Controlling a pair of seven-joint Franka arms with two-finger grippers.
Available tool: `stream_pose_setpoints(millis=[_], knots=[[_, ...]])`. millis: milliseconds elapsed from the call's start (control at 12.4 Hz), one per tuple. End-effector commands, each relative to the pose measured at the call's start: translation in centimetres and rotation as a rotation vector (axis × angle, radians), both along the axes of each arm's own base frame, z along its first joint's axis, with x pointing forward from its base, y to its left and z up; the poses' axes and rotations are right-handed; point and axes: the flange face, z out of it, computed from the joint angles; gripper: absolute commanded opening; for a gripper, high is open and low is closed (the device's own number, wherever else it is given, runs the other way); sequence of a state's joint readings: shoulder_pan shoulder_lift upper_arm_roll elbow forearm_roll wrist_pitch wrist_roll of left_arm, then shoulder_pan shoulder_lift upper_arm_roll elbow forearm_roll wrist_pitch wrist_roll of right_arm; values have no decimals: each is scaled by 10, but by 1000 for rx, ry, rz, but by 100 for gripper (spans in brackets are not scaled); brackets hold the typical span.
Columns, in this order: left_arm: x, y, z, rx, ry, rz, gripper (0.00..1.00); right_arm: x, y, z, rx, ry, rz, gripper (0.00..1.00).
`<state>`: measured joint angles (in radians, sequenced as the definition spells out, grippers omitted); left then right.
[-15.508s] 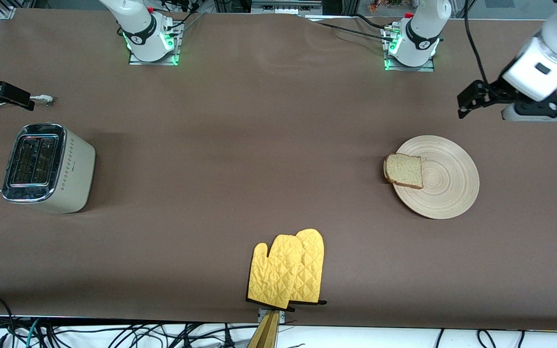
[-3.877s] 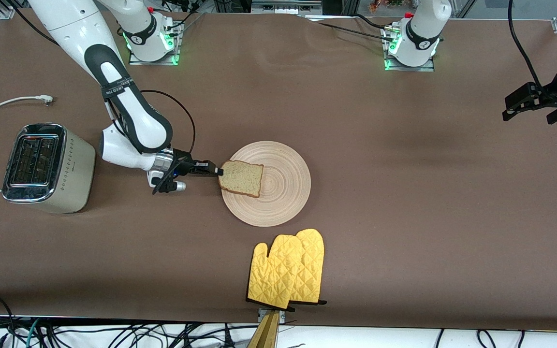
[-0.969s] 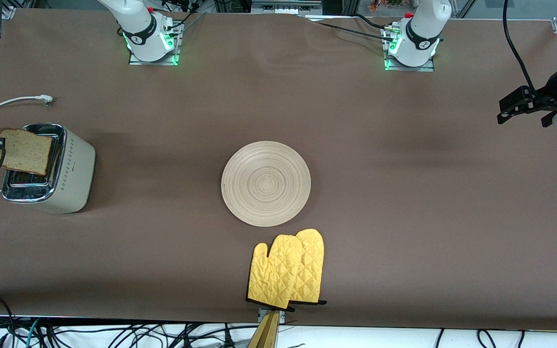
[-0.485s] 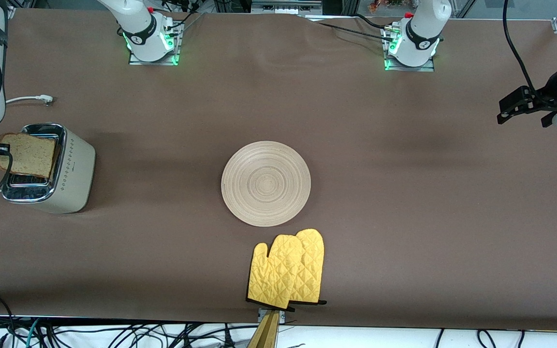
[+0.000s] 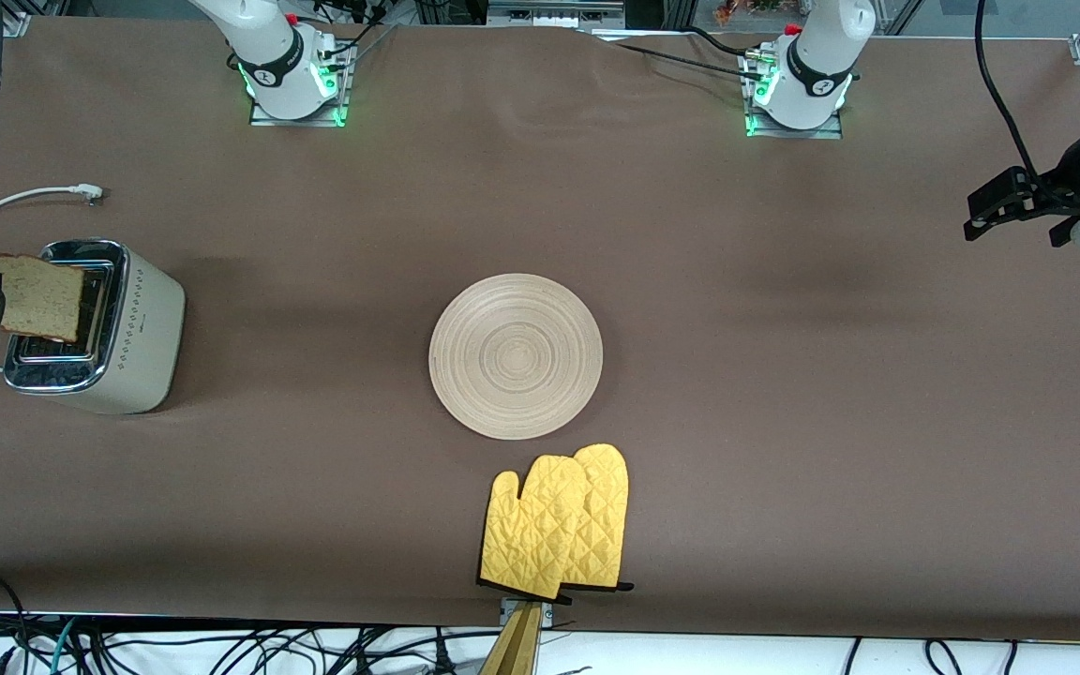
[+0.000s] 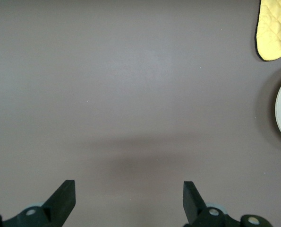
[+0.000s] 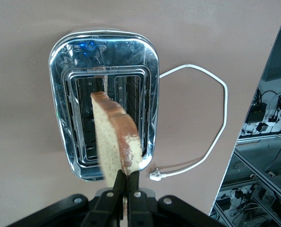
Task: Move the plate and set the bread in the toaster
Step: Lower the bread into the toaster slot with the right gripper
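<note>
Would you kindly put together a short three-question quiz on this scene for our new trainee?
1. True or false: the bread already sits fully inside a slot of the toaster.
2. Which hand is shut on the bread? A) left hand B) right hand
3. What lies nearer to the front camera than the plate?

Key
1. False: it is held on edge above the toaster's chrome top.
2. B. The left hand waits open over bare table at the left arm's end.
3. The yellow mitts.
</note>
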<state>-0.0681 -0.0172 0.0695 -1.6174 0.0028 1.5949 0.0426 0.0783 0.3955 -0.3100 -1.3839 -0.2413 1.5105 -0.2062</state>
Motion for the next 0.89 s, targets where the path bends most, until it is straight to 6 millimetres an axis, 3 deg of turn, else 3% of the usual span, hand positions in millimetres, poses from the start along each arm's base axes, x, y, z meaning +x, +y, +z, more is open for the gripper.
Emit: stream_pose_setpoints(millis=[0, 727, 808], knots=[[3, -4, 7, -2, -4, 12, 100, -2, -2, 5, -9, 4, 15, 0], [3, -5, 7, 0, -5, 15, 100, 13, 3, -34, -29, 19, 31, 0], [3, -6, 7, 0, -5, 12, 100, 14, 3, -33, -31, 15, 33, 4]])
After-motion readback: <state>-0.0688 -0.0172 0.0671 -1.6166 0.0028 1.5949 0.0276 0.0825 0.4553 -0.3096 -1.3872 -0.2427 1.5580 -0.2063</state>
